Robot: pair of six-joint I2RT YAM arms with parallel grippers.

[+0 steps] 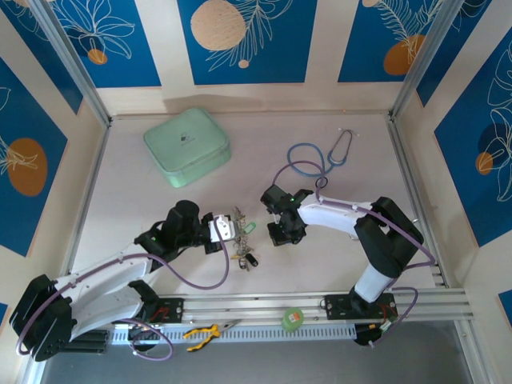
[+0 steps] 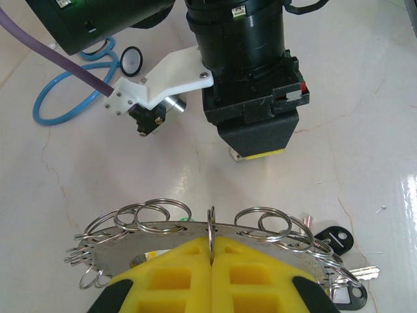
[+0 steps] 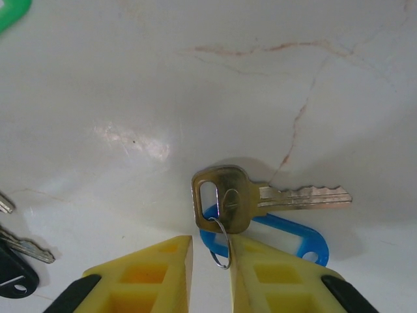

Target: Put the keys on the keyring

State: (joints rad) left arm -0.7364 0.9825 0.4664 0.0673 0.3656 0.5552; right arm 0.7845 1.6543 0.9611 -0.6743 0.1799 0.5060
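1. At the keyring's [image 2: 111,255] rim, the left gripper [image 2: 210,246] is pressed together, pinching the metal edge.
2. Right of the keyring, the right gripper [image 3: 212,246] stands slightly spread just above the table.
3. A key [image 3: 225,199] with a blue tag [image 3: 294,238] lies flat there, and its small wire loop [image 3: 221,253] sits in the gap.

Table [image 3: 98,78]: glossy, smooth, pale stone-look with thin reddish veins
Keyring [image 2: 130,246]: polished silvery metal, mirror-bright, with thin wire rings along the rim
Key [image 3: 238,205]: brass-toned metal, dull sheen
Key tag [image 3: 287,240]: smooth, glossy blue plastic
Stethoscope tube [image 2: 58,91]: blue, rubbery, smooth
Pouch [image 1: 186,146]: mint green, matt
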